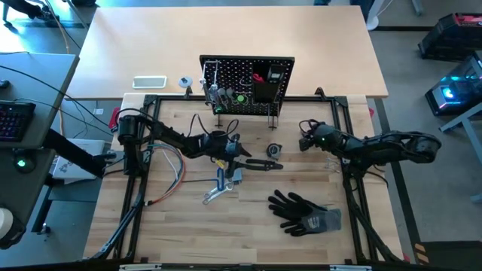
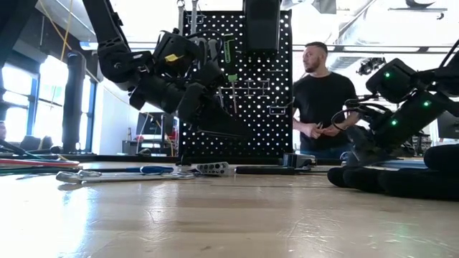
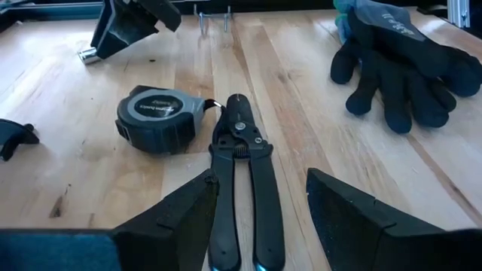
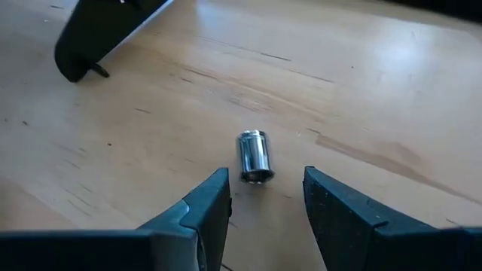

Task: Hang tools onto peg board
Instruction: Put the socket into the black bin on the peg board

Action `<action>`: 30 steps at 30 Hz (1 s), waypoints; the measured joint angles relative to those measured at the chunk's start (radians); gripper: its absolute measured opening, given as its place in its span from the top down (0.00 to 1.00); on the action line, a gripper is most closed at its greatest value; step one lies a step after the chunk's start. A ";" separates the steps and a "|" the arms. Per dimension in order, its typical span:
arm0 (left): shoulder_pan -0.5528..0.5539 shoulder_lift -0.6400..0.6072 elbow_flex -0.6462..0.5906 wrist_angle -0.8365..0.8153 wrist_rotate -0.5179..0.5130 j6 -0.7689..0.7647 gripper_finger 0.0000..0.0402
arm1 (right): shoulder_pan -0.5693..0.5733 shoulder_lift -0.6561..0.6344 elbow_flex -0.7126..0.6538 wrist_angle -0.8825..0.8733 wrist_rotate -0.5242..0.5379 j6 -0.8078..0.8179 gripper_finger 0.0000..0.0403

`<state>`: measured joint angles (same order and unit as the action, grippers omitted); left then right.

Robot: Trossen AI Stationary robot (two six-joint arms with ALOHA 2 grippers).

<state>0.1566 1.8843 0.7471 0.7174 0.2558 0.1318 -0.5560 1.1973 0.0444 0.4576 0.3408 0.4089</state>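
Hovering left of centre, the left end effector [image 3: 260, 207] sits spread over the black pliers [image 3: 239, 188] on the table [image 1: 181, 226], probably needing to drop and pinch next. Right end effector [image 4: 265, 199], centre-right, is spread around a small silver socket [image 4: 254, 156]. The peg board [image 1: 248, 83] stands top centre.

Bright, even overhead light; low view backlit by windows (arms silhouetted).

The pliers [image 3: 242, 188] handles run off the left wrist view's edge, between the fingers [image 3: 181, 218].
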 joint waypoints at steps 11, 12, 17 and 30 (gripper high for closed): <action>0.000 0.000 0.000 0.006 -0.002 -0.008 0.51 | 0.000 0.000 0.000 0.017 -0.026 -0.050 0.60; 0.000 0.000 0.000 0.006 -0.002 -0.008 0.51 | 0.000 0.000 0.000 0.018 -0.026 -0.053 0.60; 0.000 0.000 0.000 0.006 -0.002 -0.008 0.51 | 0.000 0.001 0.001 0.020 -0.026 -0.096 0.60; 0.000 0.000 0.000 0.030 -0.012 -0.016 0.51 | 0.000 0.195 0.036 0.158 -0.060 -0.204 0.60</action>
<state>0.1564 1.8843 0.7471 0.7477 0.2434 0.1161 -0.5556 1.3924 0.0807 0.6152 0.2808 0.2045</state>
